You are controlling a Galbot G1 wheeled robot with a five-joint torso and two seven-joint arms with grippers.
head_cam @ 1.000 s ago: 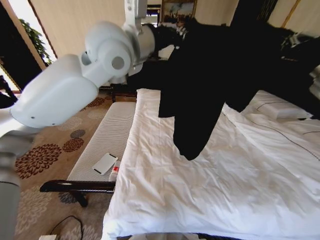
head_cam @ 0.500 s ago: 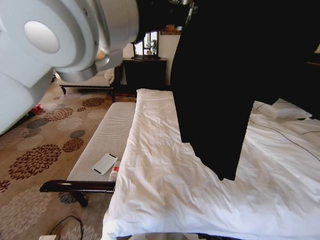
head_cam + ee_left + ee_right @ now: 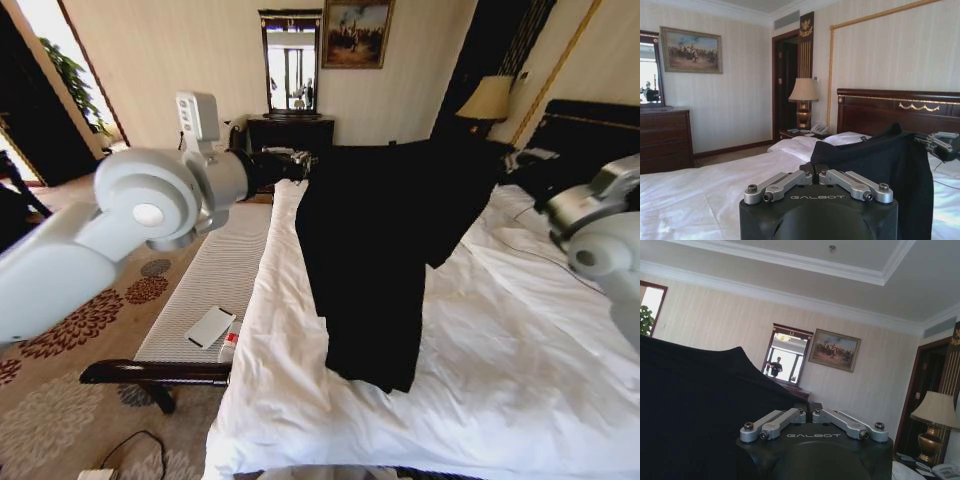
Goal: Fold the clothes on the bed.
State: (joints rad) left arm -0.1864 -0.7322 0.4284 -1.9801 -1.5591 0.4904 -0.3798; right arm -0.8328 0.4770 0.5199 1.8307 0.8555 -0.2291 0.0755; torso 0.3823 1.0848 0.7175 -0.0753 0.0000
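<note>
The black T-shirt hung limp above the white bed, each top edge pinched by the left end effector and right end effector; being soft and light, it should be held at the corners.

- T-shirt: matt black soft cloth, hanging in loose folds.
- Bed: white cloth duvet, matt, lightly wrinkled; headboard of dark glossy wood.
- Left gripper: matt black housing, brushed grey metal linkages.
- Bench: ribbed grey-white cloth, dark wooden frame.
</note>
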